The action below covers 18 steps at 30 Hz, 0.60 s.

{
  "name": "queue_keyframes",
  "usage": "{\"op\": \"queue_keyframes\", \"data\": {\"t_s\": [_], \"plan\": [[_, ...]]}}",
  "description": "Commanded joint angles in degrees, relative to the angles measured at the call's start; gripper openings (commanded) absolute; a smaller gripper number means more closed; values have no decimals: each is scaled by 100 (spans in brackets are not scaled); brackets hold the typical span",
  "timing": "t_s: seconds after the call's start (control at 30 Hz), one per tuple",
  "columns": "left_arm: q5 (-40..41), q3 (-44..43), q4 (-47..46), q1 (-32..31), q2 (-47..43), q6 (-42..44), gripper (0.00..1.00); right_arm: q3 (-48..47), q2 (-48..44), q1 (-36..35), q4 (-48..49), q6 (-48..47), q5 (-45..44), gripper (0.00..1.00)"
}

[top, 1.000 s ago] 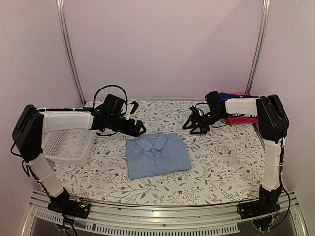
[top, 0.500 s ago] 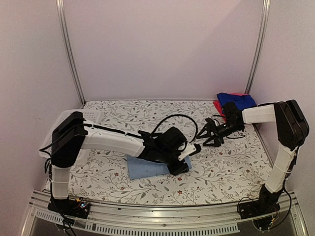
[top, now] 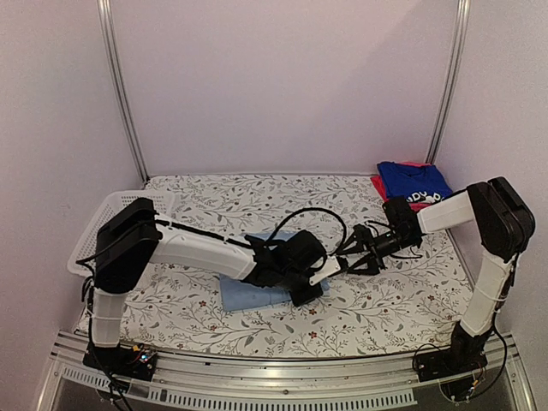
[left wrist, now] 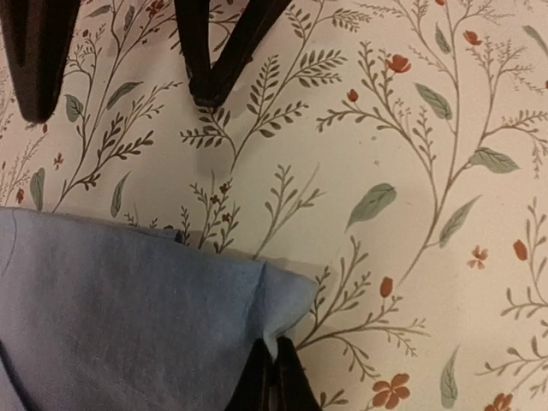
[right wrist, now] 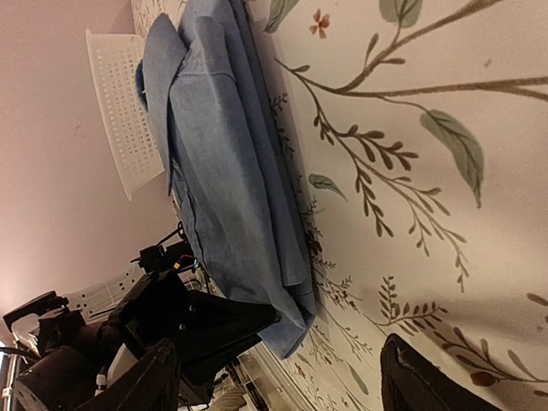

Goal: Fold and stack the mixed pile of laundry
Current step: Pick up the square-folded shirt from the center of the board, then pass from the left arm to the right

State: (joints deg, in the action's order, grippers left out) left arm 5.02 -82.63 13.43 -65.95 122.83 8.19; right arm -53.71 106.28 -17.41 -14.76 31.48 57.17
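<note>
**Item: light-blue shirt, held at one corner**

Light-blue shirt (top: 247,295): folded, lying flat on the floral table cover (top: 385,300) near the middle of the table.
My left gripper (top: 301,289): fingers pressed together, pinching the shirt's 5 o'clock corner.
My right gripper (top: 353,261): fingers spread and holding nothing. It sits just beside the shirt's 3 o'clock edge without touching it, so the shirt lies at 9 o'clock from it.
Royal-blue shirt (top: 413,181) on red-pink garment (top: 378,185): a stack at 1 o'clock from the held shirt, nearer my right arm.
Judgement: stacking would mean carrying the shirt toward 1 o'clock.
</note>
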Motion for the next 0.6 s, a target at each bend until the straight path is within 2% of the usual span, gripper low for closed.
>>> {"op": "queue_keyframes", "data": {"t_s": [0.0,0.13,0.23,0.3,0.43,0.5,0.57], "plan": [[-387,464,-588,79,-874,-17,0,22,237,-441,1384,1034,490,84],[-565,699,-658,83,-1129,-74,0,-194,559,-738,2355,2034,573,92],[-543,798,-693,81,-1186,-102,0,-468,963,-996,2595,2408,662,90],[-520,858,-749,86,-1217,-150,0,-548,1197,-1144,2734,2656,666,85],[-518,966,-891,89,-1238,-226,0,-487,1358,-1247,3457,3287,520,53],[-288,981,-890,85,-1246,-260,0,-564,1354,-1252,3596,3474,385,39],[-206,1002,-936,98,-1265,-293,0,-687,1331,-1273,3592,3574,276,21]]}}
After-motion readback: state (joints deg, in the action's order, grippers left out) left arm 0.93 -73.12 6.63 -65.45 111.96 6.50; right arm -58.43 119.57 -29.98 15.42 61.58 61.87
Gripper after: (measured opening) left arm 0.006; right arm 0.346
